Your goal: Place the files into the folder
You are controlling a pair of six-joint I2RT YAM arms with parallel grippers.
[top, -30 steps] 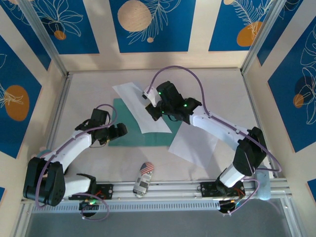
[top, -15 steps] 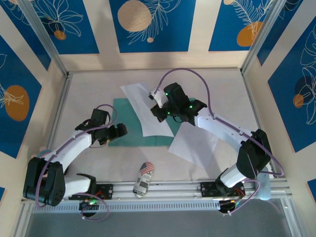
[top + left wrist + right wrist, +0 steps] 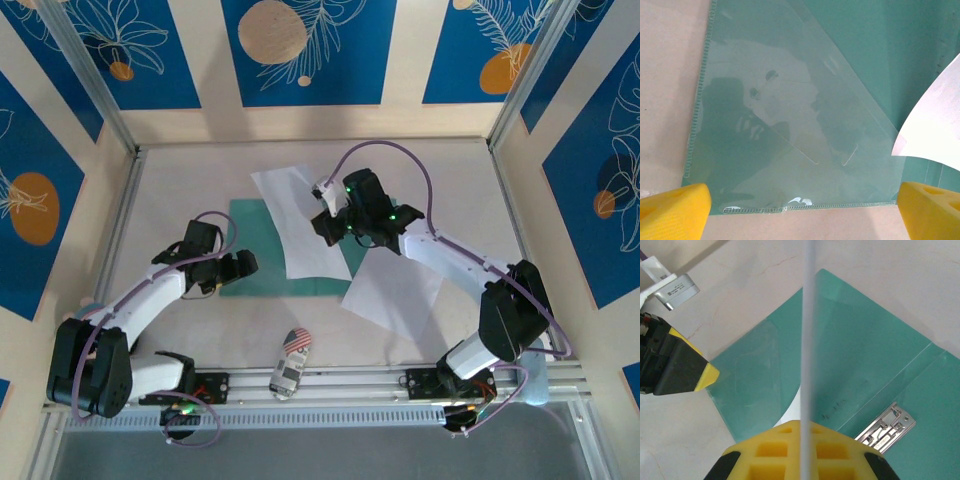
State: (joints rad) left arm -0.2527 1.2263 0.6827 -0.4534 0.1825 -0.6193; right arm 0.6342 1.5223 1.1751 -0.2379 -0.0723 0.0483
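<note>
- Top view: your right claw is pinched shut on one sheet. That sheet lies slanted across the open folder, with its far end over the table past the folder's far edge.
  - If you release here, it will likely land askew and overhang.
  - The second sheet lies flat just right of the folder, under your right arm, so a low sweep could drag it.
  - The car sits well apart at the near edge and looks like no threat.
- Left wrist view: your left claw has its jaws wide apart with nothing between them. It hangs over the folder's near edge.
  - If it drops lower, it could shove the folder out from under the sheet.
  - A curled corner of the sheet hangs at the right, and it may fold under if you push it down.
- Right wrist view: the sheet stands edge-on in the clamped pads, above the folder.
  - Thin paper held like this can buckle or slip out if you move fast.
  - The metal clip sits near the crease, and a sagging edge could snag on it.
  - The left claw is close, so watch for a collision.
</note>
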